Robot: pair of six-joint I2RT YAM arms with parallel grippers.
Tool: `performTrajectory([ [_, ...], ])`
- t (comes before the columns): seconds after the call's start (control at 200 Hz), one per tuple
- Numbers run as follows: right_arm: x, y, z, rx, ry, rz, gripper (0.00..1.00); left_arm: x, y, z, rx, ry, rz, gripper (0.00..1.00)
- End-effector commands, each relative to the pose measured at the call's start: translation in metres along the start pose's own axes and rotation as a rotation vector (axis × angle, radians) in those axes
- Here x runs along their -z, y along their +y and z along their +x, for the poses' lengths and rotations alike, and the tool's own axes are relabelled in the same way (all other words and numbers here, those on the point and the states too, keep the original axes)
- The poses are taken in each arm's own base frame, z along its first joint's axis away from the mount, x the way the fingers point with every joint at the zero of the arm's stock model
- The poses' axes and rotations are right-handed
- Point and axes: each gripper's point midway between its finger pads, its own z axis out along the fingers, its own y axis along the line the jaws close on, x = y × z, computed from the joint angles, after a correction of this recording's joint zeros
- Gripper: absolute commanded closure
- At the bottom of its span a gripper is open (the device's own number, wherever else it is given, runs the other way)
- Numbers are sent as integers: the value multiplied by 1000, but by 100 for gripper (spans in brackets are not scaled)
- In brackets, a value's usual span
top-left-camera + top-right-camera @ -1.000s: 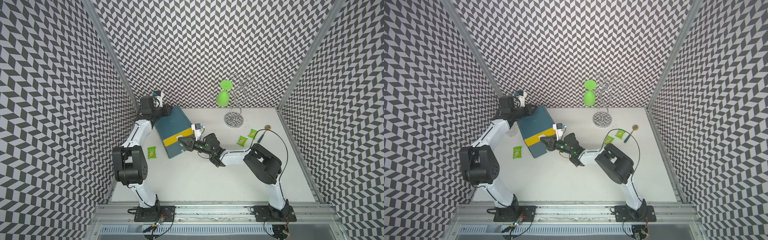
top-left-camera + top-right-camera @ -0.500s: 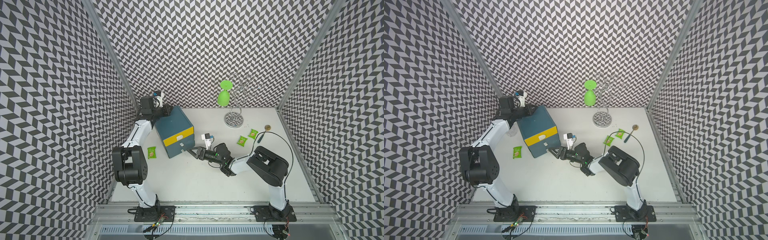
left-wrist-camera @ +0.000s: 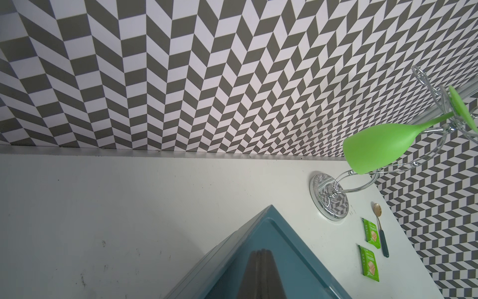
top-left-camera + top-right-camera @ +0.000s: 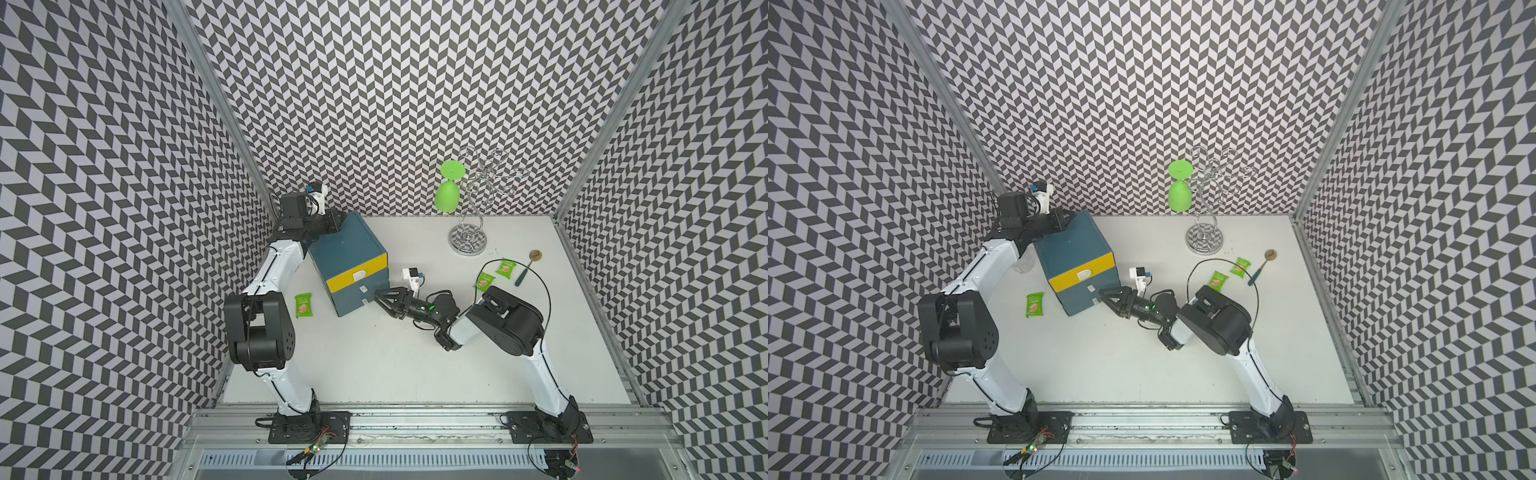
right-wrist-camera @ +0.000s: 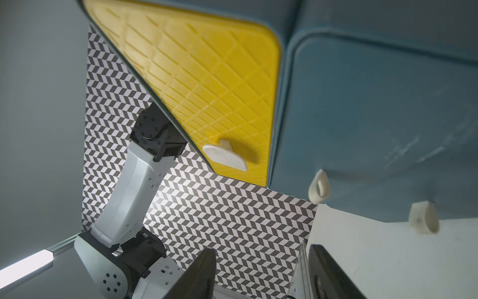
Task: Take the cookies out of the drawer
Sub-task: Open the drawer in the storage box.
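Observation:
The drawer cabinet (image 4: pixel 347 249) is a teal box with a yellow top drawer (image 4: pixel 358 272) and teal lower fronts, all of which look pushed in. Three green cookies packets lie on the table: one left of the cabinet (image 4: pixel 303 305), two at the right (image 4: pixel 485 281) (image 4: pixel 506 268), the right pair also in the left wrist view (image 3: pixel 371 233). My right gripper (image 4: pixel 377 296) (image 5: pixel 261 261) stands open and empty just in front of the lower fronts, whose small white handles (image 5: pixel 319 190) are near. My left gripper (image 4: pixel 334 222) (image 3: pixel 261 259) rests shut on the cabinet's top back corner.
A chrome glass rack (image 4: pixel 467 241) stands at the back right with a green wine glass (image 4: pixel 447 197) hanging upside down from it. A gold spoon with a dark handle (image 4: pixel 525 266) lies by the right packets. The right arm's black cable (image 4: pixel 540 286) loops over them.
My right gripper has drawn back to the right, off the cabinet's front, and its jaws have opened. The left arm and the packets have not moved.

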Motion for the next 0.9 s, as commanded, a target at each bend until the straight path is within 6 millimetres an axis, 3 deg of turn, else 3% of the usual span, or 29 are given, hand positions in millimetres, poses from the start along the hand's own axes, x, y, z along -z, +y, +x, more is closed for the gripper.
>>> performTrajectory([
  [0.0, -4, 0, 2, -8, 4, -42, 42, -8, 28, 63, 155, 178, -72, 100],
  [0.551, -34, -28, -3, -22, 35, 20, 48, -7, 28, 67, 166, 184, -73, 100],
  [0.896, -35, -55, 3, -59, 59, 79, 52, -6, 28, 66, 163, 182, -72, 100],
])
